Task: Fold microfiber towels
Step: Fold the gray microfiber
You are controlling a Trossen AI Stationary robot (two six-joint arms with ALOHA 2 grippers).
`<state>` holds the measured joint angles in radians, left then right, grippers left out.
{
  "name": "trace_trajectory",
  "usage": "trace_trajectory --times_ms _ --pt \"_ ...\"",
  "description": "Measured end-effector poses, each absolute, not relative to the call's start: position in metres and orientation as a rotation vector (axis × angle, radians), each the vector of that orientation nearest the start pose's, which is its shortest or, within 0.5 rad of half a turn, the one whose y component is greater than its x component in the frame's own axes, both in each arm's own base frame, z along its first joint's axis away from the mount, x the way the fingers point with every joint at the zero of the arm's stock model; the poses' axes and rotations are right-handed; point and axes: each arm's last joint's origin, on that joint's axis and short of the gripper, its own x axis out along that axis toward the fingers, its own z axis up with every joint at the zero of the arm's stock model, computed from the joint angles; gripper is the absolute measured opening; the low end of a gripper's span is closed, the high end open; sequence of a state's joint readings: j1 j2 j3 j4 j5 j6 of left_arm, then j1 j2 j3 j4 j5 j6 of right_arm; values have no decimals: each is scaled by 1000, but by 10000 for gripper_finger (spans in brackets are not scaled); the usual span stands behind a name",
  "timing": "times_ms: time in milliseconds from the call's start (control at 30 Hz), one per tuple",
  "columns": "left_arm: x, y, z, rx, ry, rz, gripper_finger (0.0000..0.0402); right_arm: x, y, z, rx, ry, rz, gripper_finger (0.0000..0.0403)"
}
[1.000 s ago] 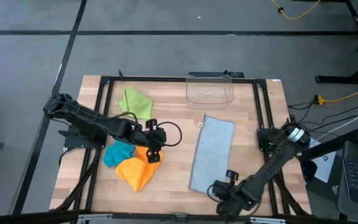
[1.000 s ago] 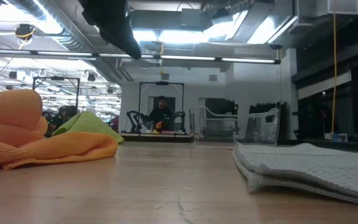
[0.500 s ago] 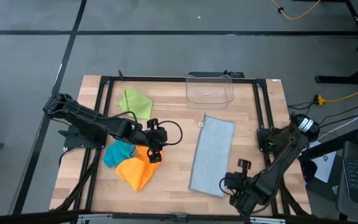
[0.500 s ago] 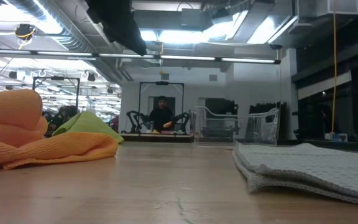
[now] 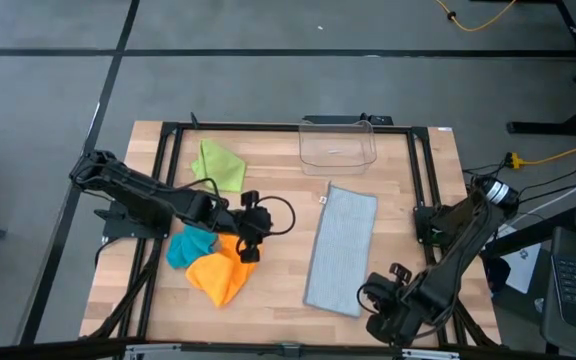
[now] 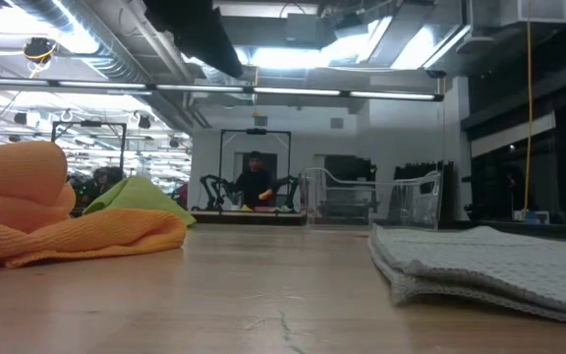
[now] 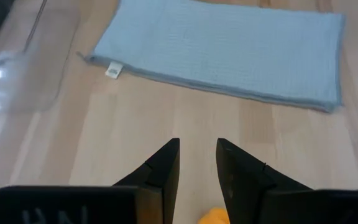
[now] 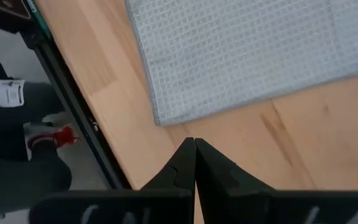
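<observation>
Overhead layout of a towel-folding bench. The light grey towel (image 5: 341, 247) lies flat right of centre on the wooden surface (image 5: 278, 270) as a long doubled rectangle, its waffle weave and hemmed edge plain in the right wrist view; judged from this shape, its first fold is done. The right gripper (image 5: 377, 300) sits just off the towel's near corner with jaws clenched on nothing, a position that leaves the cloth free. The left gripper (image 5: 249, 250) hovers over the unfolded pile, jaws partly parted and empty, apparently placed to pick the next cloth. Beneath it the orange towel (image 5: 218, 275) is heaped in soft rounded folds, touching the teal blue towel (image 5: 190, 247) beside it. The lime green towel (image 5: 218, 165) lies crumpled apart, toward the far edge. A clear plastic bin (image 5: 338, 145), rigid and glossy, stands at the far edge, just beyond the grey towel's end.
</observation>
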<state>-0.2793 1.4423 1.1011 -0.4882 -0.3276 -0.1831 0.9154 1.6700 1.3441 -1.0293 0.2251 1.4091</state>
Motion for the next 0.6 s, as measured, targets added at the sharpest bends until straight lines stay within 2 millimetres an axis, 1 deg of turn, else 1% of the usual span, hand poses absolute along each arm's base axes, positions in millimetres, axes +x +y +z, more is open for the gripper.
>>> trace_trajectory --times_ms 100,167,267,333,433,600 --pt "292 -77 270 171 782 73 98 198 249 251 486 1274 -293 8" --pt "292 -79 271 188 766 56 98 198 249 251 488 1280 -291 8" --pt "296 -82 275 75 713 53 103 198 249 251 492 1279 -296 17" --pt "298 -84 277 21 691 13 111 199 248 251 501 1280 -311 34" --pt "300 -90 281 -6 646 -41 130 198 247 250 487 1282 -307 70" --pt "313 -100 279 -23 556 -73 161 198 247 248 466 1287 -305 120"
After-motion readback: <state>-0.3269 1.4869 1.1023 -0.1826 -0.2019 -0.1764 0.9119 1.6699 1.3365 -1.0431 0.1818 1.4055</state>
